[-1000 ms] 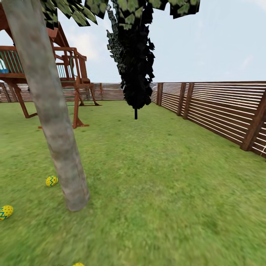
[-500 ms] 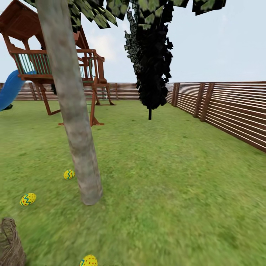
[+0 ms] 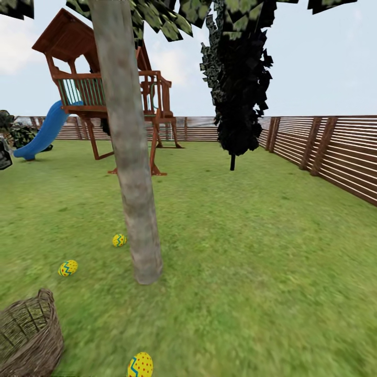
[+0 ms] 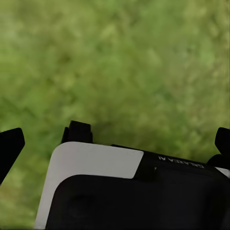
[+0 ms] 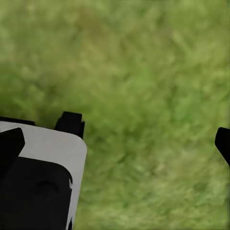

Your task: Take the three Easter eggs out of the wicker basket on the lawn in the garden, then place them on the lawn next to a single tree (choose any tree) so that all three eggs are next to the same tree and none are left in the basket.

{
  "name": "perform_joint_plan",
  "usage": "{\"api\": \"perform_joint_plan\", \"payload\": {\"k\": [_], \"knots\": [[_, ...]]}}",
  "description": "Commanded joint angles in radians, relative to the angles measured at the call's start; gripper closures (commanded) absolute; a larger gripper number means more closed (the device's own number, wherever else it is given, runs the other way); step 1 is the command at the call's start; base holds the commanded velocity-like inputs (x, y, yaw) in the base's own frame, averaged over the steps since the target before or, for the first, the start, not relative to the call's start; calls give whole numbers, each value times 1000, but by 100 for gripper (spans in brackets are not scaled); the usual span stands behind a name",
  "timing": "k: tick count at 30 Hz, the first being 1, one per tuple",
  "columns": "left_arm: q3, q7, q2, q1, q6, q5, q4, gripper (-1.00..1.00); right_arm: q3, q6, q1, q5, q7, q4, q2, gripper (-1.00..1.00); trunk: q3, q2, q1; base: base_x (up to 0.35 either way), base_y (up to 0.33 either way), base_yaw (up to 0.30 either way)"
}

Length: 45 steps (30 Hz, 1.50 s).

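Three yellow Easter eggs lie on the lawn (image 3: 251, 272) around the grey-brown tree (image 3: 133, 173). One egg (image 3: 119, 240) rests just left of the trunk's base, a second egg (image 3: 68, 268) lies farther left, and a third egg (image 3: 140, 365) sits at the picture's bottom edge. The wicker basket (image 3: 29, 335) stands at the bottom left, and the part of its inside that I can see is bare weave. In the wrist views my left gripper (image 4: 116, 143) and right gripper (image 5: 115, 143) hang open over grass, with nothing between the fingers.
A wooden playset (image 3: 104, 89) with a blue slide (image 3: 44, 133) stands behind the tree. A dark conical tree (image 3: 238, 89) rises mid-yard. The slat fence (image 3: 335, 152) runs along the right and the back. Open grass stretches to the right of the trunk.
The head camera has swung left, so the whole scene slid right in the picture. The basket, the slide and the third egg have come into fuller view. The eggs themselves have not moved.
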State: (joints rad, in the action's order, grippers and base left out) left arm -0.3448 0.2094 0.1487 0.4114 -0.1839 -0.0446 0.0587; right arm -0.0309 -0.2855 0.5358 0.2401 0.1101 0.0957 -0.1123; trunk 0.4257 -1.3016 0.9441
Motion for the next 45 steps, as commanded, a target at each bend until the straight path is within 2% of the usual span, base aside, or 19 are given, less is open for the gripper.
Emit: {"api": "perform_joint_plan", "payload": {"k": [1, 5, 20, 45], "knots": [[-8, 1, -1, 1, -2, -5, 2, -100, -3, -1, 1, 7, 6, 1, 0, -100, -2, 7, -4, 0, 0, 57], [-8, -4, -11, 0, -3, -5, 2, -100, -3, 1, 1, 7, 7, 1, 0, -100, -14, 35, -19, 0, 0, 21], [-8, -5, -19, 0, -3, -5, 3, -100, -3, 2, 1, 8, 8, 2, 3, -100, -40, 140, -77, -8, 0, 1], [-8, -5, -31, -14, 1, -5, 1, -100, -3, 2, 1, 8, 7, 2, 16, -100, -77, 315, -173, -325, 0, -3]]}}
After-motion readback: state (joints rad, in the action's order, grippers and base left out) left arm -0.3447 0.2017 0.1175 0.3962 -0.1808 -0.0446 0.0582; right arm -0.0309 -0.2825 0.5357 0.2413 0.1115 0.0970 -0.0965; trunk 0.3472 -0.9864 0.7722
